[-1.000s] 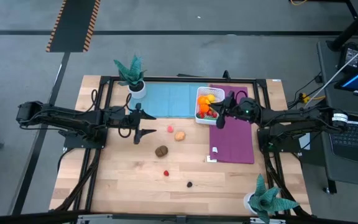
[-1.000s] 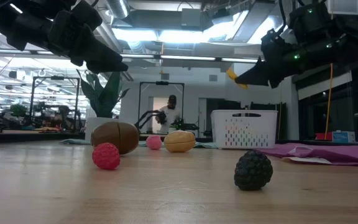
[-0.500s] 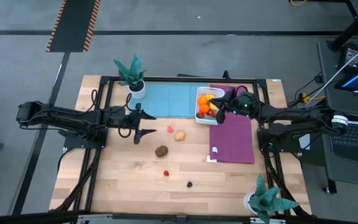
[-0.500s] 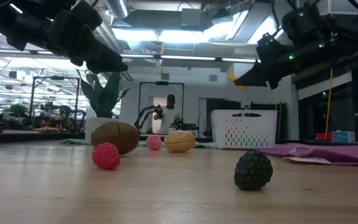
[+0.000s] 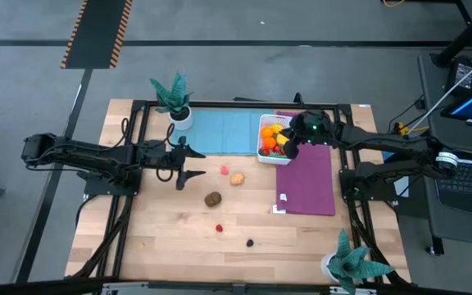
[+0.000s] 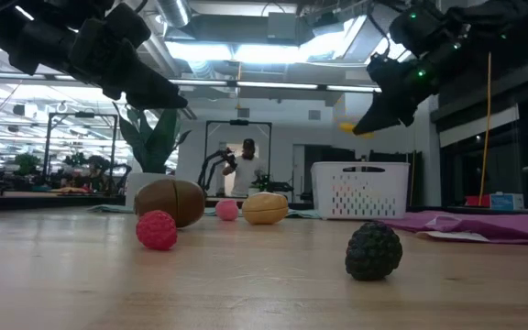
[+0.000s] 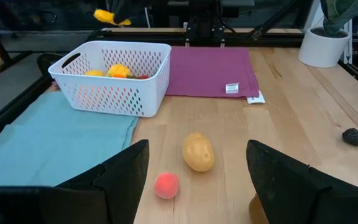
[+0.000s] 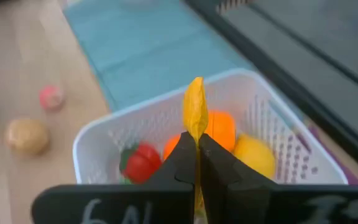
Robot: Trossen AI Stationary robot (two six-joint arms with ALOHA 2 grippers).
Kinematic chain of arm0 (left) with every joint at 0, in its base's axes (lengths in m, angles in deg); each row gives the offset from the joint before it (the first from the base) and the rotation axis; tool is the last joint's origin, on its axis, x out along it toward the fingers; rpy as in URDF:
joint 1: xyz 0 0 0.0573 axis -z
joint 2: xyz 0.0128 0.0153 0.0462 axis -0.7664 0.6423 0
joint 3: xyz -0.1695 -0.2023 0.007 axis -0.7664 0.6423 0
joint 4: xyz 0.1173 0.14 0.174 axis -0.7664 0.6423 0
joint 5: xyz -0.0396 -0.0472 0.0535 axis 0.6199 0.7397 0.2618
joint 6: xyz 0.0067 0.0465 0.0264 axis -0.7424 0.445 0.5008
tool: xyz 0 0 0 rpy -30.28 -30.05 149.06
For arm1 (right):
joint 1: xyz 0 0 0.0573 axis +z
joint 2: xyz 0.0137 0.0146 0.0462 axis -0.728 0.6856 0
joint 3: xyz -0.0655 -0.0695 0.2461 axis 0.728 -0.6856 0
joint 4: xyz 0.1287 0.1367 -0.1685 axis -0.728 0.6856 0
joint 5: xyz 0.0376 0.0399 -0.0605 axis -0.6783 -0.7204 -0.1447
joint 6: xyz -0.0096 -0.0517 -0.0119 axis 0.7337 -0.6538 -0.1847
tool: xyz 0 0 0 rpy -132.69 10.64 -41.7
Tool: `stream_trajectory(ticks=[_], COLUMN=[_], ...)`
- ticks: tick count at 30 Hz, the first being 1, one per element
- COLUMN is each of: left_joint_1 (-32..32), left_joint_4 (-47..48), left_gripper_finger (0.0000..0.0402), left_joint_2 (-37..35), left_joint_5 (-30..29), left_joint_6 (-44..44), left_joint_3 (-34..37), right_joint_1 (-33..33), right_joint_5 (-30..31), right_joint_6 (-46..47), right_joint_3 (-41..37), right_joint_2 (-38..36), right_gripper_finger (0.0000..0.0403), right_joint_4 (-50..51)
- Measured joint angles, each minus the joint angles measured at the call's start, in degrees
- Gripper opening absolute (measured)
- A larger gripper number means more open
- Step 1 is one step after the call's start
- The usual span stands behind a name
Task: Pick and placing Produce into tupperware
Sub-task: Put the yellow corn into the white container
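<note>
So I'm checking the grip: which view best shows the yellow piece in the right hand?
The right wrist view: the yellow piece sits pinched in the right hand, over the white container. The low and left wrist views show a small yellow bit; the high view hardly shows it.

five loose produce pieces [image 5: 237, 178], one basket [image 7: 115, 78], two plants [image 5: 174, 94], perhaps two mats [image 5: 308, 180].

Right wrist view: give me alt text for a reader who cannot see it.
The right gripper is shut on a thin yellow piece, held above the white basket, which holds orange, yellow and red produce. Beyond lie a teal mat, a pink piece and a tan piece on the table.
</note>
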Motion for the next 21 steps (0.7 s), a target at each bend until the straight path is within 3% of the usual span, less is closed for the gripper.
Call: stream_trajectory(ticks=[11, 21], left_joint_1=[-0.02, -0.02], left_joint_4=[-0.01, 0.01], left_gripper_finger=[0.0263, 0.0263], left_joint_2=[0.0, 0.0], left_joint_5=[0.0, 0.02], left_joint_6=[-0.01, -0.01], left_joint_3=[0.0, 0.0], right_joint_1=[-1.28, -2.17], right_joint_5=[-5.81, -5.85], right_joint_6=[-1.3, -4.45], right_joint_3=[11.91, 15.64], right_joint_2=[10.45, 13.38], right_gripper_finger=[0.0007, 0.0007], right_joint_4=[17.31, 18.13])
